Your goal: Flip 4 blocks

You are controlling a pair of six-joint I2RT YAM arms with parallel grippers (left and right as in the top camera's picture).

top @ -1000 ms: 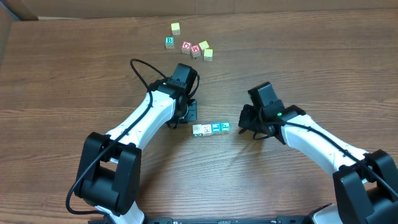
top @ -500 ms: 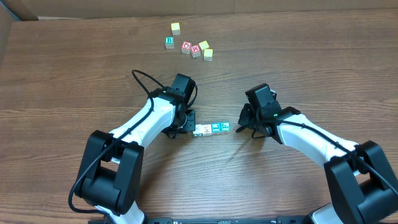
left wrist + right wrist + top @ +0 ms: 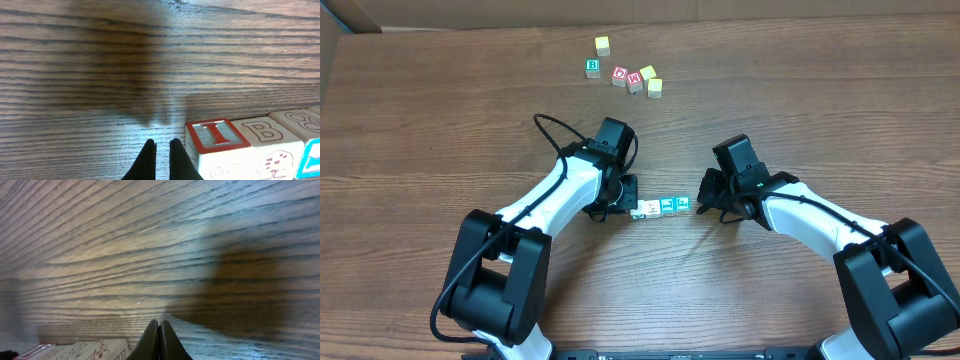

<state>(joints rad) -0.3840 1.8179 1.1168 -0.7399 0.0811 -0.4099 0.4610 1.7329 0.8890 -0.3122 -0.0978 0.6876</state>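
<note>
A short row of blocks (image 3: 661, 206) lies between my two grippers: a whitish one on the left, blue-framed ones on the right. My left gripper (image 3: 626, 198) is shut with nothing in it, just off the row's left end. In the left wrist view its tips (image 3: 162, 143) rest by a block with a red I (image 3: 218, 136); a B block (image 3: 264, 131) comes after it. My right gripper (image 3: 705, 205) is shut and empty, close to the row's right end. The right wrist view has its closed tips (image 3: 159, 323) low over the wood, with pale block faces (image 3: 80, 350) at the lower left.
A loose group of other letter blocks (image 3: 627, 74) lies at the far side of the wooden table (image 3: 440, 150), with one pale cube (image 3: 603, 45) furthest back. A black cable (image 3: 552, 130) loops above the left arm.
My left gripper has come down and toward the row's left end. My right gripper has shifted slightly left toward the right end. The row has hardly moved.
</note>
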